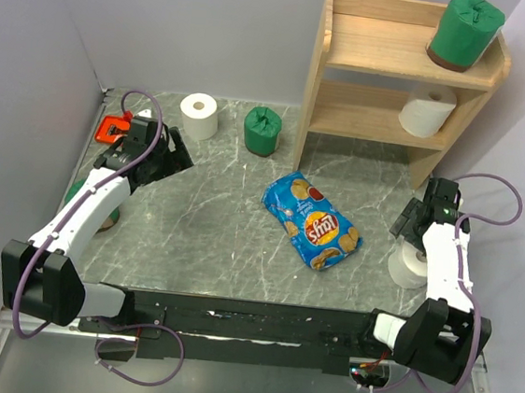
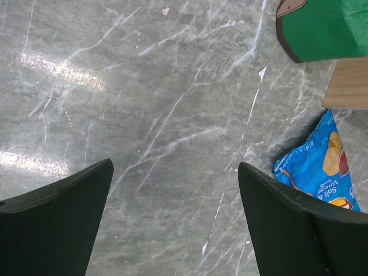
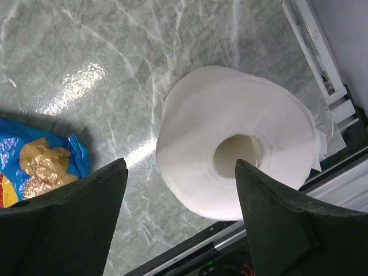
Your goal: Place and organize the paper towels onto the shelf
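Hovering: right gripper (image 1: 412, 222) over white roll (image 3: 195, 132) at near-right edge of table (image 1: 211, 238), fingers spread, nothing grasped | left gripper (image 2: 175, 169) agape, idle | step judged: pickup | next: descend, straddle roll, clench, carry to shelf (image 1: 382, 45).

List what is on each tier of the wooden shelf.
On the shelf, top tier: one green-wrapped roll near the right end. Lower tier: one white roll, also at the right. The upper tier does not cover the lower tier's rear, so that part can be seen.
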